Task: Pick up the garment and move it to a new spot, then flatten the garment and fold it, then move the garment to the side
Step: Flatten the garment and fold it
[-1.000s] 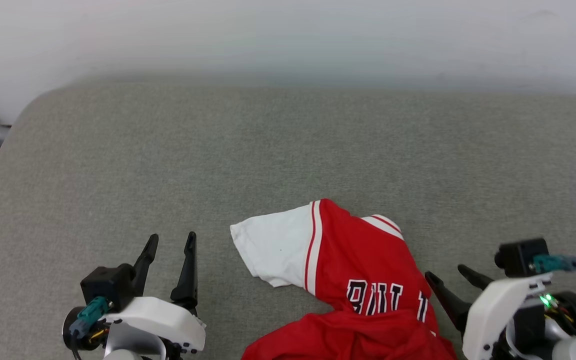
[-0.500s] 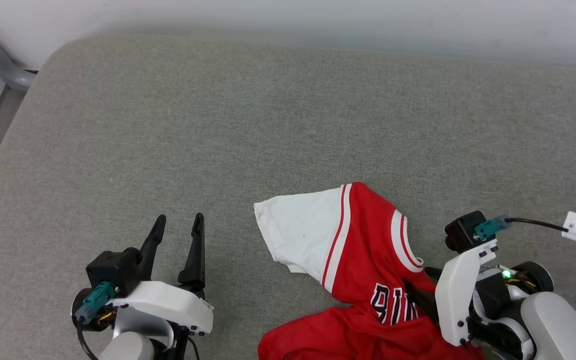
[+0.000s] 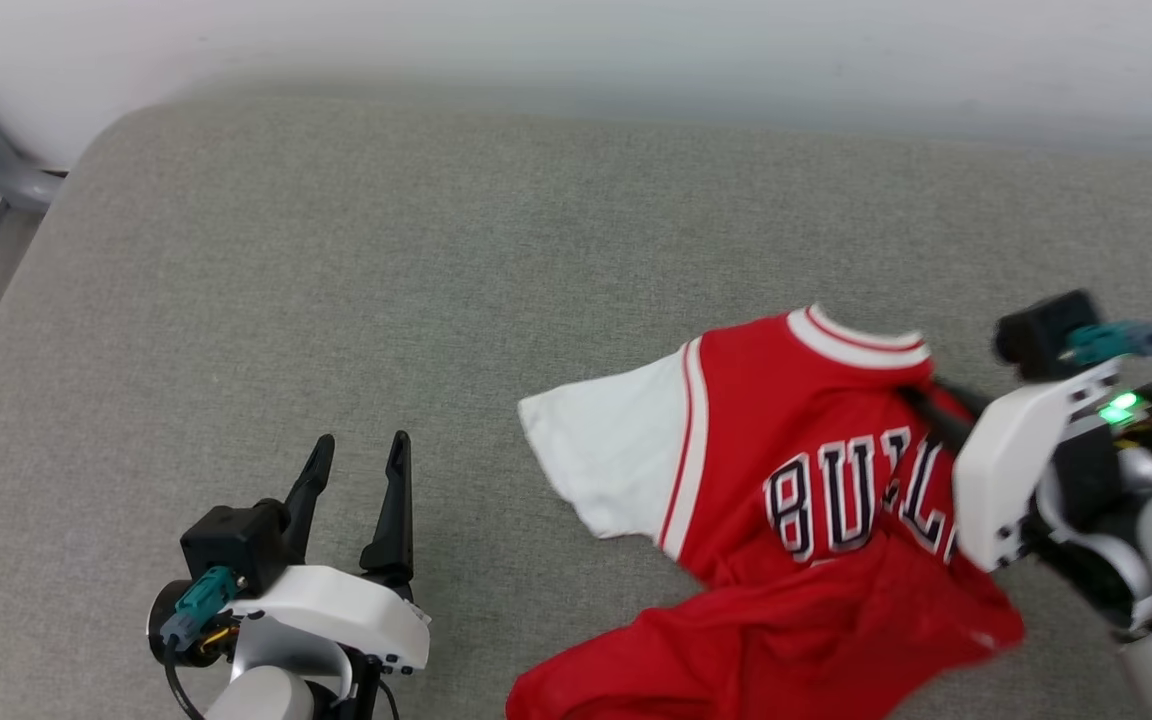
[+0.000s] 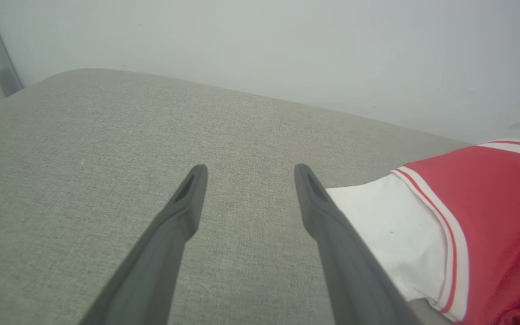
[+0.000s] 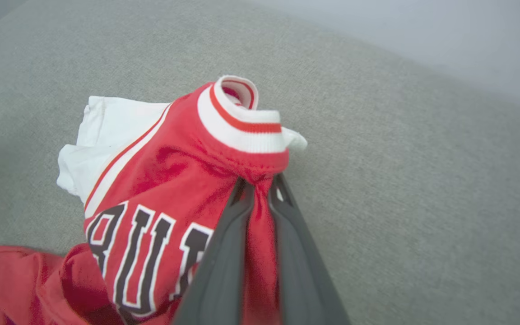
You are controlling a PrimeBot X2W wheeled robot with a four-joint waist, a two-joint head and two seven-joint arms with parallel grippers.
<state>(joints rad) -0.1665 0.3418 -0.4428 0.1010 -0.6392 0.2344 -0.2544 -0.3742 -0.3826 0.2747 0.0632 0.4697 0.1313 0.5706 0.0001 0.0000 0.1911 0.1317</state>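
Garment [image 3: 756,400] lengthwise, collar [image 3: 851,338] toward wall [image 3: 576,40], white sleeve [image 3: 606,460] leftward.

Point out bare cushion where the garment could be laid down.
Free: the wide grey cushion between the wall and the garment, and the strip between the left gripper and the white sleeve. Crowded: the lower right, where the right gripper pinches the garment below its collar.

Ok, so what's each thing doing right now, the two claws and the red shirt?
shirt: crumpled, not folded, lettering facing up, bottom part bunched on the grey cushion.
right claw: shut, pinching the shirt just under its collar.
left claw: open, empty, apart from the shirt.
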